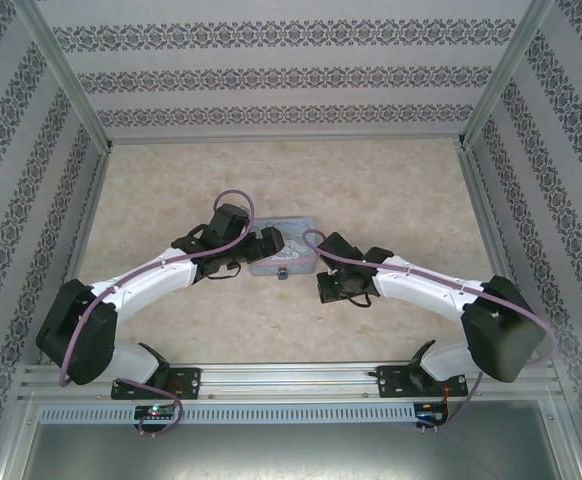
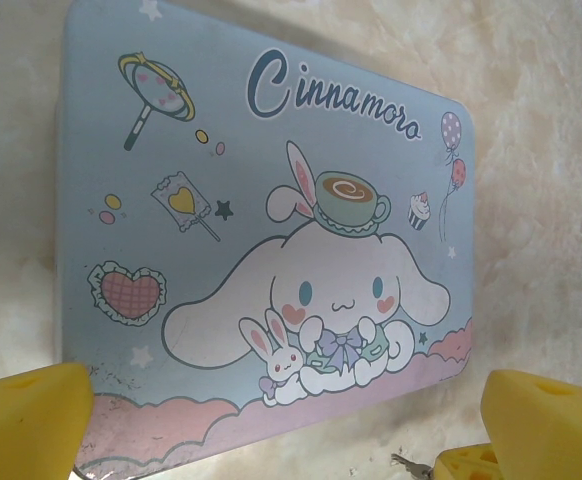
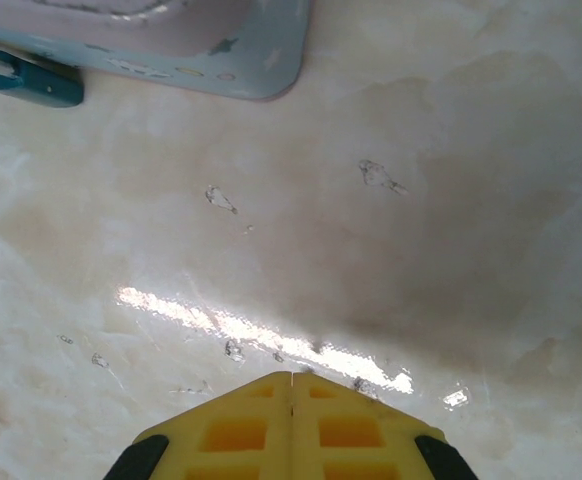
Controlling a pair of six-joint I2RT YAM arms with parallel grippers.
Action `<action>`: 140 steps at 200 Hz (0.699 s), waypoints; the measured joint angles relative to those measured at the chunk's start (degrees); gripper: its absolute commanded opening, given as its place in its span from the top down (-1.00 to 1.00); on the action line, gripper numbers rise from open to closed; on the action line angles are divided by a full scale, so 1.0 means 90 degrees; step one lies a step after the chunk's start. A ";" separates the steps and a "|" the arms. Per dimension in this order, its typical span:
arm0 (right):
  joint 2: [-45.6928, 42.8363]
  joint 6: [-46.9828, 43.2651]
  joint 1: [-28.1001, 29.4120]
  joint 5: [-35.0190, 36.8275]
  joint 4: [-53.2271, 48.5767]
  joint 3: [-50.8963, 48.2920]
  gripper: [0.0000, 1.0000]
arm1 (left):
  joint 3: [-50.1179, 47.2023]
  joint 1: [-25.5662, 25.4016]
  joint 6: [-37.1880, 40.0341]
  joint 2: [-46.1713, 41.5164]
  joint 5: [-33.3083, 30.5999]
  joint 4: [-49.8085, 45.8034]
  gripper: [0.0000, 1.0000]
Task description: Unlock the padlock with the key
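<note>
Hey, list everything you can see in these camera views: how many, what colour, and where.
pastel-blue rectangular tin with a cartoon white dog: one, blue with a pink lower edge, middle of the table
small teal-blue padlock: one, teal, at the tin's near edge
small grey metal piece: one, grey, by the tin's pink edge; too little shows to name it
marbled beige table: one, beige, under everything
patterned wall panels: three, white and grey, around the table
silver metal rail: one, near edge
left arm, right arm: two, white and black
left hand: yellow fingers, open, at the tin
right hand: yellow fingers, shut, over bare table right of the tin
</note>
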 measured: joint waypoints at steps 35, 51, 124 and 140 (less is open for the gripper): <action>-0.0107 0.0146 -0.0029 -0.0134 0.0143 -0.0180 1.00 | 0.0000 0.0000 -0.0002 0.0000 0.0007 0.0005 -0.99; -0.0034 0.0231 -0.0029 -0.0163 0.0306 -0.0296 1.00 | 0.0000 0.0000 -0.0007 0.0000 0.0010 0.0019 -0.99; 0.0648 0.0423 0.0102 -0.0189 0.0850 -0.0427 1.00 | 0.0000 0.0000 -0.0029 0.0002 0.0029 0.0058 -0.99; 0.0641 0.0423 0.0102 -0.0175 0.0845 -0.0427 0.98 | 0.0000 0.0000 -0.0039 0.0002 0.0032 0.0066 -0.99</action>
